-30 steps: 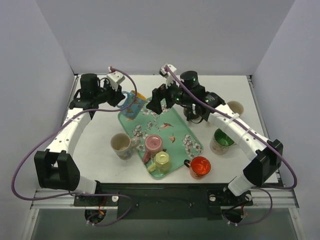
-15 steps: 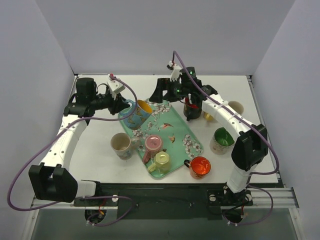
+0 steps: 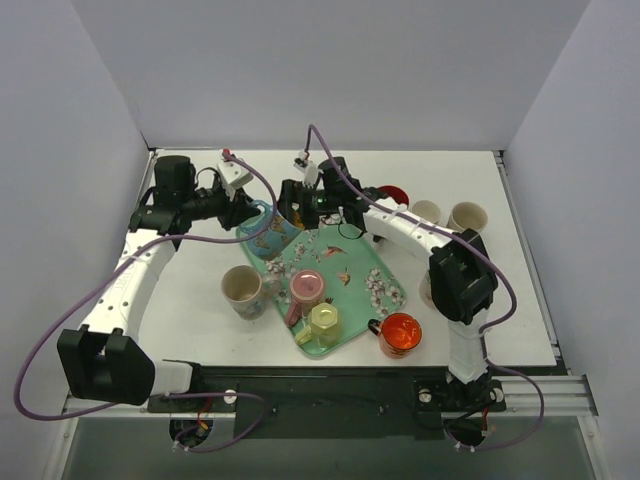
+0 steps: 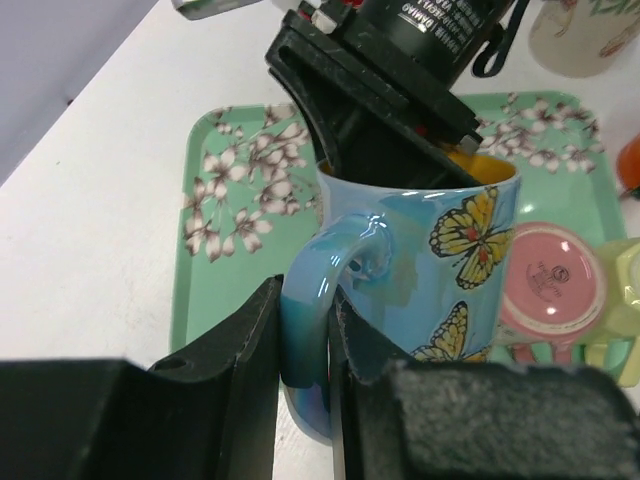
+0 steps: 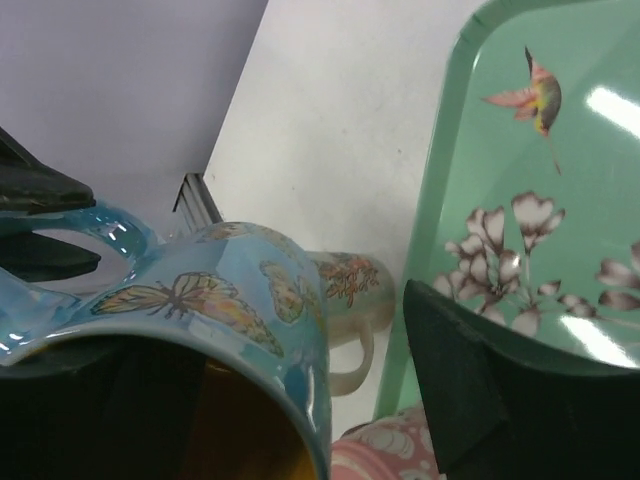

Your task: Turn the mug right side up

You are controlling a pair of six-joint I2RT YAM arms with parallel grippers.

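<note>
- Left claw (image 4: pixel 305 340): pinching the blue mug's (image 4: pixel 440 270) handle, fingers pressed to both sides of the loop.
- Mug: at the far-left corner of the tray (image 4: pixel 200 300), carried by the handle. Yellow inside shows at the rim, and the mouth points toward the right claw. Cannot tell whether the base touches the tray.
- Right claw (image 4: pixel 385 140): spread, straddling the mug's rim. One finger seems to sit inside the mouth and the other outside, with a gap showing on the outer side. It is not gripping.
- Step in hand, as I judge it: mid-flip handover, with the right claw coming in to take the rim.
- Next move calls for the right claw to pinch the wall squarely before the left lets go of the handle. The mug then goes base down on a bare patch of tray or bench (image 3: pixel 200 310).
- Risk: glazed wall, so a shallow pinch could slip.
</note>
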